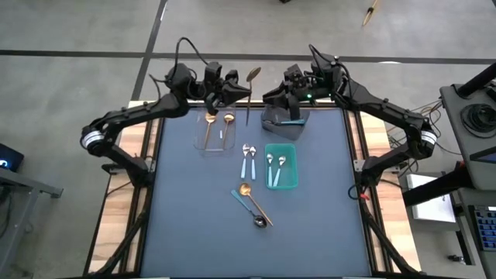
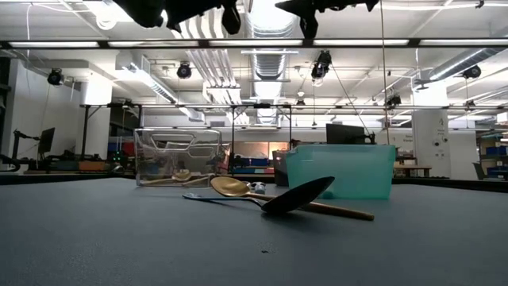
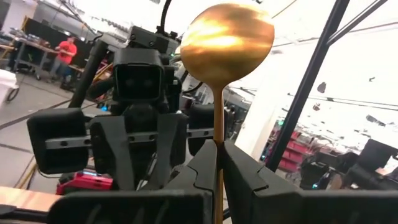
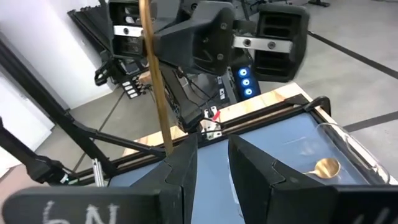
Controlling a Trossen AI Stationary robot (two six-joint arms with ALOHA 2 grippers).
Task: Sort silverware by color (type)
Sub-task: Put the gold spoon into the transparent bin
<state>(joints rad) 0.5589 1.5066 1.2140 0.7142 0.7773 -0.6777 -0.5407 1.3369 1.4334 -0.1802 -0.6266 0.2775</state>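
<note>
My left gripper [image 1: 245,93] [image 3: 219,148] is shut on a gold spoon [image 1: 251,85] high over the table's far edge. The spoon's bowl [image 3: 227,40] points up. My right gripper [image 1: 270,97] [image 4: 211,163] hangs facing it above the grey bin [image 1: 283,124], nearly shut, with nothing between its fingers. The spoon's handle [image 4: 155,81] runs down just beside one right finger. Two gold spoons [image 1: 218,118] lie in the clear bin [image 1: 203,143]. Two blue-handled spoons [image 1: 277,164] lie in the teal bin [image 1: 291,182]. Another blue-handled pair [image 1: 248,157] lies on the mat. My left gripper pinches the gold spoon's handle [image 3: 218,134] between its two fingers, below the bowl. The fingers come from the table's left, roughly level, and lie across the handle. The spoon stands nearly upright, bowl up, lifted clear of the table and bins.
A gold spoon [image 2: 238,187] and a dark spoon with a teal handle [image 2: 298,196] lie crossed on the mat nearer the front [image 1: 253,205]. The three bins line the far half of the mat. People stand in the room behind.
</note>
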